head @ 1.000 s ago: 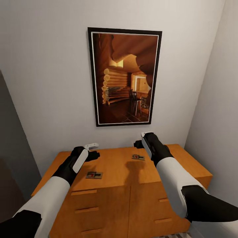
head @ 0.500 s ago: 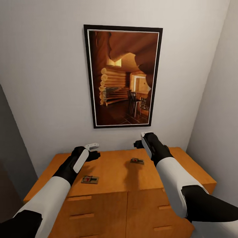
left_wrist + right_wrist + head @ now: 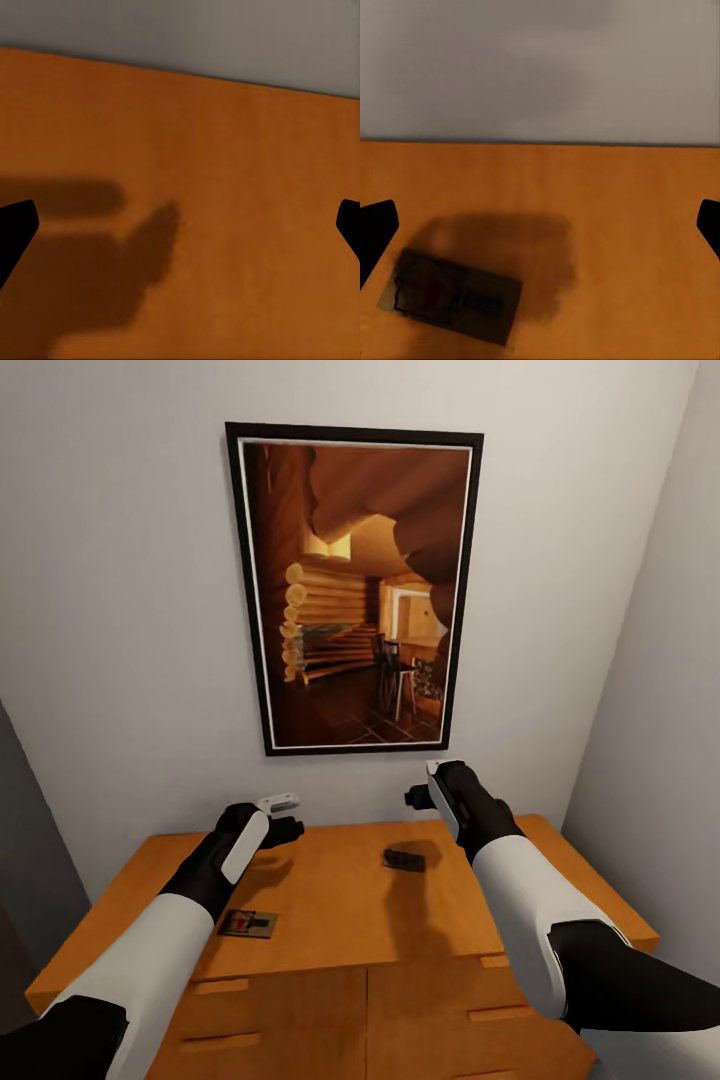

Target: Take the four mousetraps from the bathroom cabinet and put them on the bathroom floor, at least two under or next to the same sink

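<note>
We hold both grippers, left [image 3: 285,830] and right [image 3: 418,796], wide open and empty above the cabinet [image 3: 340,890] surface, ready for 2 mousetraps: 1 [image 3: 248,924] at 7 o'clock, 1 [image 3: 405,857] at 1.

I see the cabinet [image 3: 340,900] across the lower half of my head view, orange-brown wood with a flat top and bar-handled drawer fronts along the bottom edge; two mousetraps lie flat on its top, well apart; one mousetrap [image 3: 248,924] sits lower left near the front edge, a tan board with black wire and a red mark; the other mousetrap [image 3: 405,856] lies right of centre, dark in shadow, and my right wrist view shows it [image 3: 451,295] at lower left.
</note>
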`<state>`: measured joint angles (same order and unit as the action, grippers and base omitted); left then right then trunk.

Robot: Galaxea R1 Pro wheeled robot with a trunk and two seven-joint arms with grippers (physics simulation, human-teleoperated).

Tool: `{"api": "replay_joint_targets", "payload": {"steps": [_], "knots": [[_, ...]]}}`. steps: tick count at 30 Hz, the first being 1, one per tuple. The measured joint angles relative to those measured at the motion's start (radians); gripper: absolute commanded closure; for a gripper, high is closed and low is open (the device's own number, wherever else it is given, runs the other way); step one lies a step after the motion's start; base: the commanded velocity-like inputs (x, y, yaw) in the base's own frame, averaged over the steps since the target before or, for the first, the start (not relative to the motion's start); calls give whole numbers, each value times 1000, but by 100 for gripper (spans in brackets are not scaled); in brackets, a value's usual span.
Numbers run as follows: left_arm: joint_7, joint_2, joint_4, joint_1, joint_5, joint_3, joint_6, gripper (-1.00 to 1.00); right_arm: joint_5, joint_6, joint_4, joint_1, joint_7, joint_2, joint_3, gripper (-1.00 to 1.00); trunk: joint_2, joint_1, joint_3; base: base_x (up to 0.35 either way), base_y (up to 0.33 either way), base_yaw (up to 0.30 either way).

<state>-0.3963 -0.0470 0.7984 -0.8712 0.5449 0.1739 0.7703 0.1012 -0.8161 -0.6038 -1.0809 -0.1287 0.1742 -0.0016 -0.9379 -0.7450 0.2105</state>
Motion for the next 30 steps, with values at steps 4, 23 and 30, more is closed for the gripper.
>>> {"api": "replay_joint_targets", "payload": {"steps": [4,23,30], "knots": [[-1,-1,0,0,0,0,0,-100,-2,-1,1,0,1,0,0,-100,0,0,-2,5,-4,219],[-9,-1,-2,-1,0,12,0,-100,1,-1,52,0,22,0,0,-100,0,0,-3,0,0,31],[-10,-1,-1,0,0,17,0,-100,-1,4,53,0,21,0,0,-100,0,0,-6,0,0,122]]}}
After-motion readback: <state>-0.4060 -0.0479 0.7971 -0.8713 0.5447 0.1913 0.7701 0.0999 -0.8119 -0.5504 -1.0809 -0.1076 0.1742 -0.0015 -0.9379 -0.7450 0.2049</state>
